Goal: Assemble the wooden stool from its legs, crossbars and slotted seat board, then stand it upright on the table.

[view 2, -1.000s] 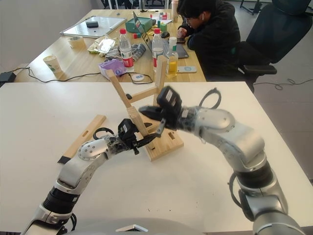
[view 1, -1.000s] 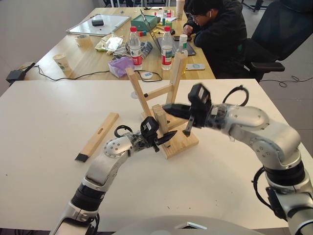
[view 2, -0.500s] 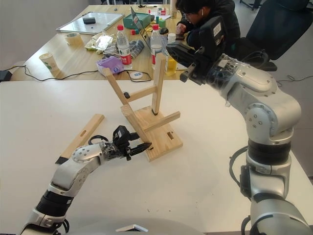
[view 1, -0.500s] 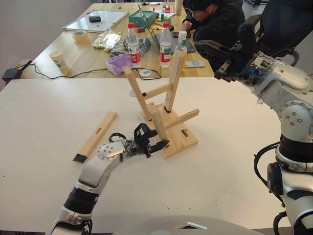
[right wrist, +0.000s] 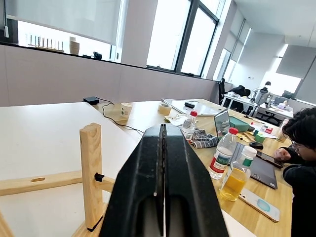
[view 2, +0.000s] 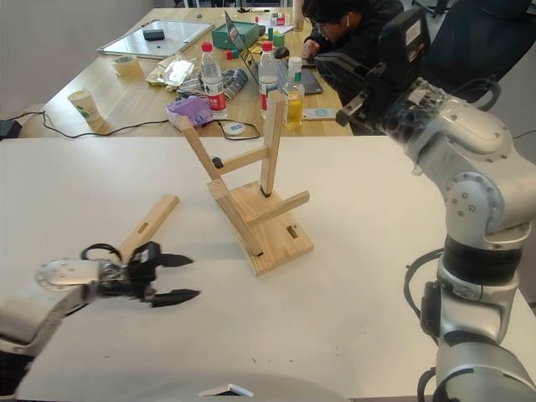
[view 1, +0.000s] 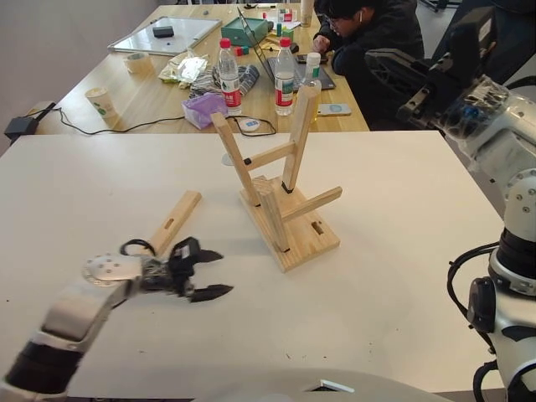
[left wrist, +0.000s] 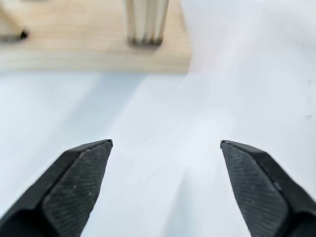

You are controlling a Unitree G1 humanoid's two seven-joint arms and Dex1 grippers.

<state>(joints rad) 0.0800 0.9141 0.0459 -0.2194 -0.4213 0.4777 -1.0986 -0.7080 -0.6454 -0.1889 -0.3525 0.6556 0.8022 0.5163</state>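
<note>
Over the near left part of the white table (view 1: 377, 285), the left gripper (view 1: 221, 273) hangs low over the bare surface. Its two black fingers (left wrist: 74, 182) are spread wide and have nothing between them. It points toward the middle of the table.

Just beyond it lies a loose wooden bar (view 1: 180, 214), flat on the table, with a slot cut in its upper face. It is apart from the gripper and apart from the stool.

In the middle of the table sits the partly built stool (view 1: 285, 209), upside down. Its seat board (view 1: 306, 241) lies flat on the table. Two long legs (view 1: 237, 159) rise from the far side of the board, tilted and joined by a short crossbar (view 1: 270, 156). A third leg (view 1: 274, 216) stands at the near side. A second crossbar (view 1: 314, 202) runs from it toward the right, and its far end is free.

Farther off and high above the table's right far corner is the right gripper (right wrist: 163, 136). Its fingers are pressed flat together, with nothing caught between them, well apart from the stool.

Behind the white table stands a wooden desk (view 1: 142, 105) carrying bottles (view 1: 226, 71) and other clutter.
</note>
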